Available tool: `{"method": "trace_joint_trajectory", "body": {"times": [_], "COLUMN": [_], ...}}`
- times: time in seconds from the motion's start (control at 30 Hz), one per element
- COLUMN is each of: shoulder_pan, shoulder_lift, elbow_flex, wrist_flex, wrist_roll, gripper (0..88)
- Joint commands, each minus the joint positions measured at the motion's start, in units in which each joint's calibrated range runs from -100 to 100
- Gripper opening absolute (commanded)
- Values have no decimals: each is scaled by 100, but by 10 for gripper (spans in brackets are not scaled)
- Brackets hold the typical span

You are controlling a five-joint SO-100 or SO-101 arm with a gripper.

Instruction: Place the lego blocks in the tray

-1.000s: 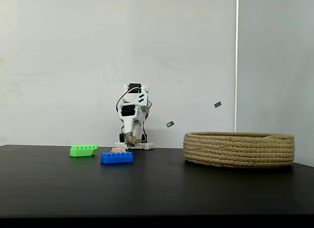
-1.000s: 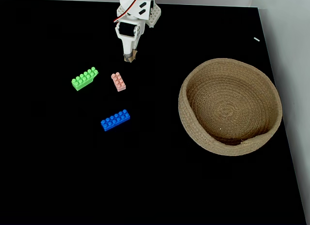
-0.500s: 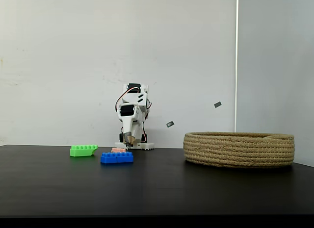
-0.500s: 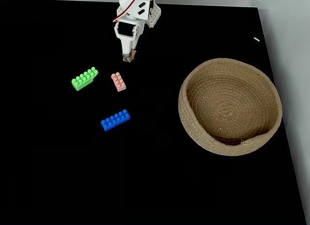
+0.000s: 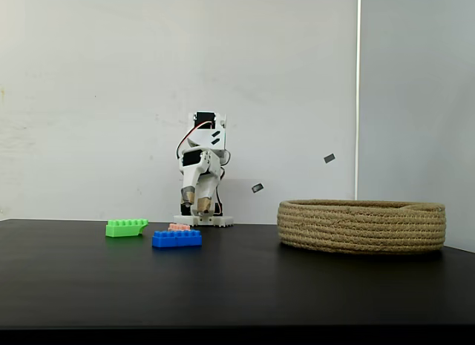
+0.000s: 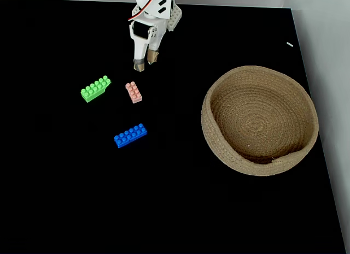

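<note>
Going left to right, top-down fixed view:
green lego block (image 6: 95, 88): flat on the black table (image 6: 65, 199), far left of the bunch
pink-orange lego block (image 6: 134, 92): just right of green
blue lego block (image 6: 130, 135): nearer the camera, apart from both
claw (image 6: 146, 61): tan-tipped fingers spread, nothing between them, hanging beyond pink-orange one
rope basket tray (image 6: 219, 150): well right, no bricks inside

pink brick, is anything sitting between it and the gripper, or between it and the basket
Nothing visible does. In the fixed view from above, the open gripper hangs just beyond the pink brick with bare table between, and bare table also lies between the brick and the basket.
</note>
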Motion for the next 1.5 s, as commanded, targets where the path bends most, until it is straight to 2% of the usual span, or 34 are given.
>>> {"method": "trace_joint_trajectory", "body": {"times": [0.0,0.27,0.93,1.03,1.17,1.33,1.47], "shoulder_pan": [-93,-76,567,633,567,583,418], "shoulder_lift": [1042,2744,6545,6828,6863,6424,5565], "elbow_flex": [-849,-1488,-4096,-4233,-4105,-3941,-4096], "wrist_flex": [-424,-857,-1157,-1332,-1773,-1682,-799], "wrist_roll": [-171,-366,-498,-449,-44,-59,-83], "gripper": [252,320,315,276,2,1,1]}}
